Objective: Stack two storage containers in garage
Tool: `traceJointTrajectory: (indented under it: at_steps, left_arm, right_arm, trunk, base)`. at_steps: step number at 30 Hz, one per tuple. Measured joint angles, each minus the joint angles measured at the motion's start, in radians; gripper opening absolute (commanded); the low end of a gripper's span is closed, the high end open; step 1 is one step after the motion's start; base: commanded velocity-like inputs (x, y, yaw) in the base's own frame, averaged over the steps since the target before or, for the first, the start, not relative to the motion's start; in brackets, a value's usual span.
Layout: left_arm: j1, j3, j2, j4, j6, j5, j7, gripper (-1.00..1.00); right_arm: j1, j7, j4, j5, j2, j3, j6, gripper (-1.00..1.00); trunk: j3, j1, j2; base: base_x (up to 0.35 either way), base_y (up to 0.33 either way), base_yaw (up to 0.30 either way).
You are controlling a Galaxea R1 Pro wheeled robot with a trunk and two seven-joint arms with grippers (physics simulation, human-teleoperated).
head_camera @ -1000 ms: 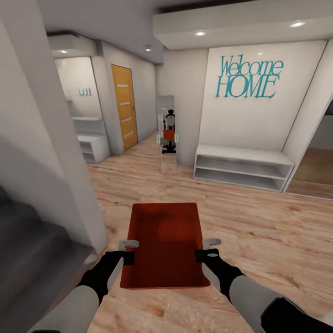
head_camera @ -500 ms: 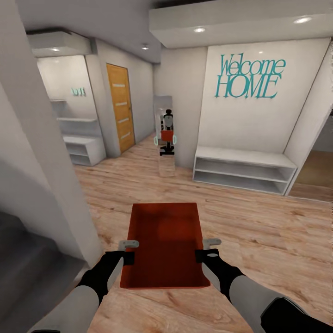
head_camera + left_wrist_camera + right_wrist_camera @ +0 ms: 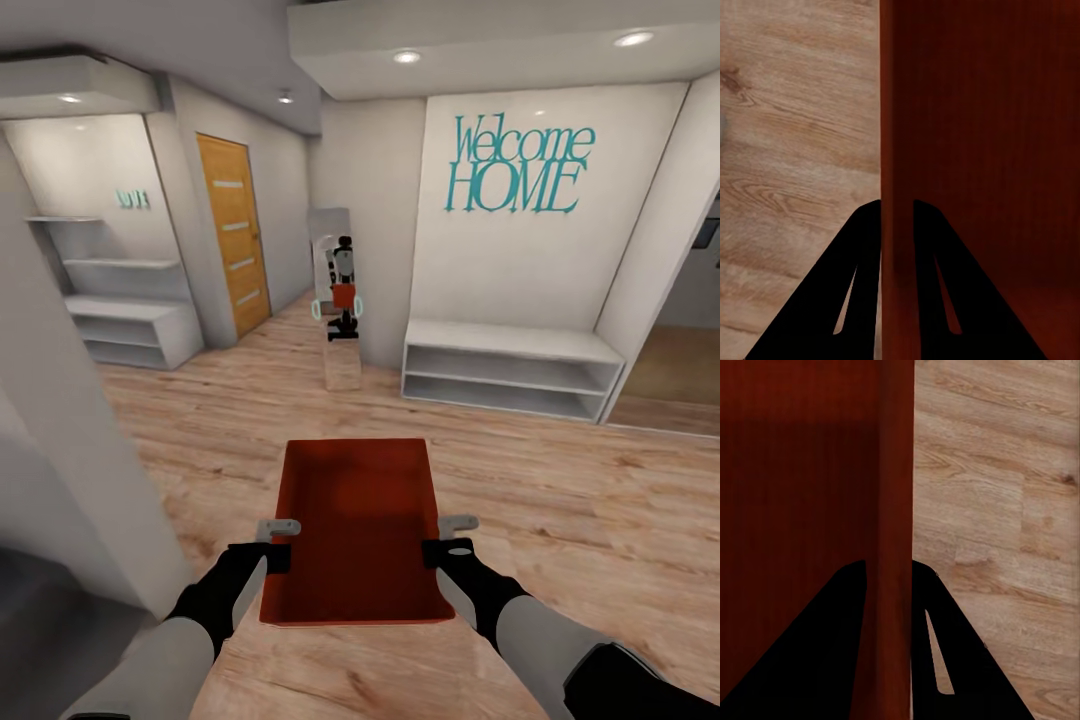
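One orange-red open-top storage container [image 3: 355, 530] hangs level above light wood plank flooring, carried between both arms. My left gripper [image 3: 278, 540] is shut on its left long wall and my right gripper [image 3: 450, 535] is shut on its right long wall. In the left wrist view the left gripper [image 3: 898, 214] has its dark fingers on either side of the container's wall [image 3: 898, 112]. The right wrist view shows the same: the right gripper [image 3: 891, 570] clamps the container's wall [image 3: 896, 472].
An orange-brown door [image 3: 232, 235] with frosted strips stands at the back left, beside white shelving [image 3: 120, 330]. A tall mirror [image 3: 335, 300] stands straight ahead, a white low bench shelf [image 3: 510, 365] to its right. A white wall corner [image 3: 60, 450] is close on my left.
The whole view has shifted: the door, mirror and bench have slid leftward and the left wall corner has drawn back, so the camera moved. Container and grippers keep their place.
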Motion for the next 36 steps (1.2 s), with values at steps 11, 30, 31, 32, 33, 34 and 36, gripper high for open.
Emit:
traceJointTrajectory:
  at_steps: [11,30,31,32,33,34,36]
  left_arm:
    - [0.0,0.0,0.0,0.0,-0.001,0.001,0.0,-1.0]
    - [0.0,0.0,0.0,0.0,0.0,0.0,0.0,-1.0]
    - [0.0,0.0,0.0,0.0,0.0,0.0,0.0,-1.0]
    - [0.0,0.0,0.0,0.0,0.0,0.0,0.0,-1.0]
    - [0.0,0.0,0.0,0.0,0.0,0.0,0.0,-1.0]
    - [0.0,0.0,0.001,0.0,0.001,0.0,0.0,-1.0]
    - [0.0,0.0,0.001,0.0,0.001,0.0,0.0,-1.0]
  right_arm:
    - [0.0,0.0,-0.001,0.001,0.0,0.0,0.0,-1.0]
    - [0.0,-0.001,0.0,0.002,0.001,-0.001,0.0,-1.0]
    - [0.0,-0.001,0.0,0.002,0.001,-0.001,0.0,-1.0]
    - [0.0,-0.001,0.0,0.002,0.001,-0.002,0.0,-1.0]
    - [0.0,-0.001,0.001,0.003,0.001,-0.002,0.0,-1.0]
    - [0.0,-0.001,0.001,0.004,0.002,-0.003,0.0,-1.0]
    - [0.0,-0.001,0.001,0.003,0.002,-0.003,0.0,-1.0]
  trunk:
    - [0.0,0.0,0.0]
    - [0.0,0.0,0.0]
    - [0.0,0.0,0.0]
    - [0.0,0.0,0.0]
    - [0.0,0.0,0.0]
    - [0.0,0.0,0.0]
    - [0.0,0.0,0.0]
  base:
    - [0.322,0.0,-0.001]
    - [0.322,0.0,0.0]
    - [0.322,0.0,0.0]
    - [0.322,0.0,0.0]
    - [0.322,0.0,0.0]
    - [0.322,0.0,0.0]
    - [0.322,0.0,0.0]
